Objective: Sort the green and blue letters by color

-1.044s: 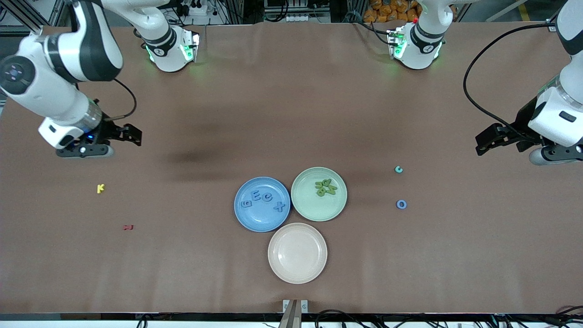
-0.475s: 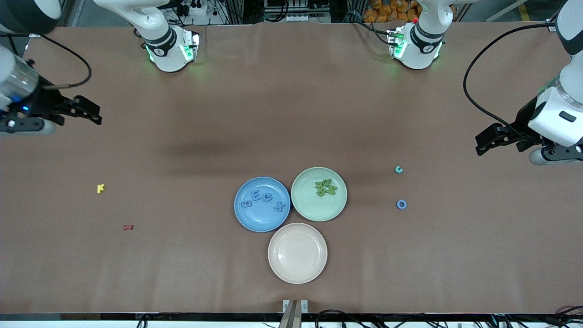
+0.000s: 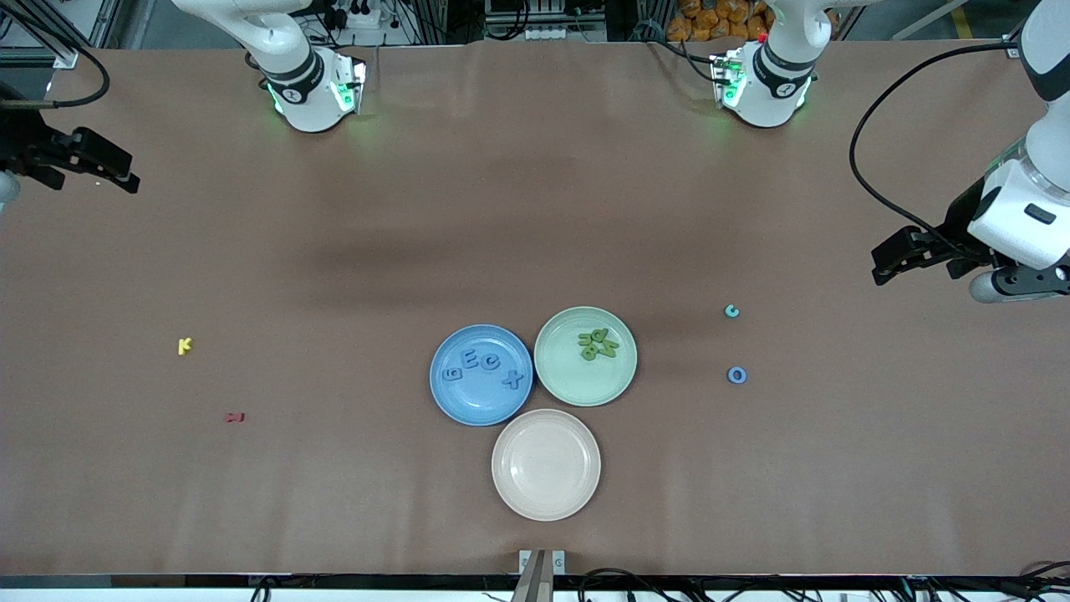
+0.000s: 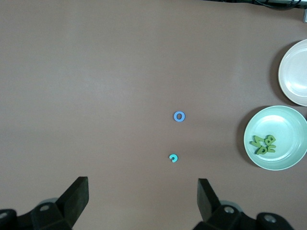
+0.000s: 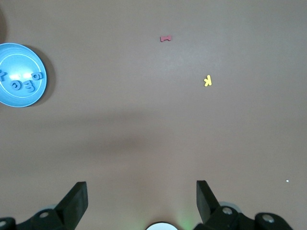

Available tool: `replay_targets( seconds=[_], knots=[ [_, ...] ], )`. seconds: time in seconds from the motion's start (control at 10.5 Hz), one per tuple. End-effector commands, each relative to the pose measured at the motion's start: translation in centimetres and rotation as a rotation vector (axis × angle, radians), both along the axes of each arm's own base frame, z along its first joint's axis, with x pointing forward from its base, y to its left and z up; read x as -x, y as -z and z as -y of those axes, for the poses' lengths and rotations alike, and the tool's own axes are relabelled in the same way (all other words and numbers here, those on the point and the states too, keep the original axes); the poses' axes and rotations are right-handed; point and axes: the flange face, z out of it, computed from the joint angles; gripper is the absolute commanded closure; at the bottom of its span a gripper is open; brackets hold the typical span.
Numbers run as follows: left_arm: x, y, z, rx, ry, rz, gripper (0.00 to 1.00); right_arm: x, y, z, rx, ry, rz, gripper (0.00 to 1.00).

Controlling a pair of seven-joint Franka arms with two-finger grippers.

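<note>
- Blue and green letters are mostly sorted: four blue letters (image 3: 482,368) lie in the blue plate (image 3: 443,401), and a clump of green letters (image 3: 598,344) lies in the green plate (image 3: 556,380) touching it toward the left arm's end.
- Two pieces are still loose on the table toward the left arm's end: a blue O (image 3: 736,375) and, just farther from the front camera, a small teal C-shaped piece (image 3: 731,312). The O at least, I judge, still belongs in the blue plate.
- The right gripper (image 3: 94,168) has swung away over the last second, from above the table near the yellow K (image 3: 185,345) out to the table's edge at the right arm's end; its fingers are spread and empty. That looks like a retreat, leaving the rest to the other arm.
- The left gripper (image 3: 901,257) has stayed over the table's edge at the left arm's end, fingers spread with nothing between them, closest to the loose pieces.
- The left wrist view shows the O (image 4: 179,116) and the teal piece (image 4: 173,158) lying between its fingers' line of sight, but not the blue plate.
- The right wrist view shows the blue plate (image 5: 24,98), the K (image 5: 207,81) and a dark red letter (image 5: 166,38), and none of the loose blue pieces.
- The empty cream plate (image 3: 545,464) sits nearest the front camera.
</note>
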Motion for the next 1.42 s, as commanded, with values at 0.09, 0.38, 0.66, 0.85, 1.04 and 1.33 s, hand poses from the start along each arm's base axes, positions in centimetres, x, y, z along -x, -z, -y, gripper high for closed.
replay_targets(
  seconds=[0.09,0.38,0.66,0.85,1.04,1.33],
  knots=[
    [0.8,-0.4,0.0,0.007,0.024,-0.012,0.00,-0.8,-0.2,0.0,-0.054,0.057,-0.020,0.00],
    [2.9,-2.4,0.3,-0.002,0.028,-0.032,0.00,-1.6,0.4,0.1,-0.047,0.051,-0.022,0.00],
    [4.5,-5.3,0.5,-0.003,0.031,0.015,0.00,-2.7,-0.3,-0.1,-0.035,0.039,0.000,0.00],
    [4.7,-6.1,0.4,-0.001,0.028,0.030,0.00,-2.8,-0.2,-0.3,-0.036,0.036,-0.001,0.00],
    [4.8,-6.1,0.3,0.002,0.032,0.030,0.00,-2.8,-0.1,-0.2,-0.038,0.039,-0.003,0.00],
    [4.7,-5.9,0.6,0.022,0.034,0.022,0.00,-2.9,-0.3,0.1,-0.038,0.043,0.006,0.00]
  ],
)
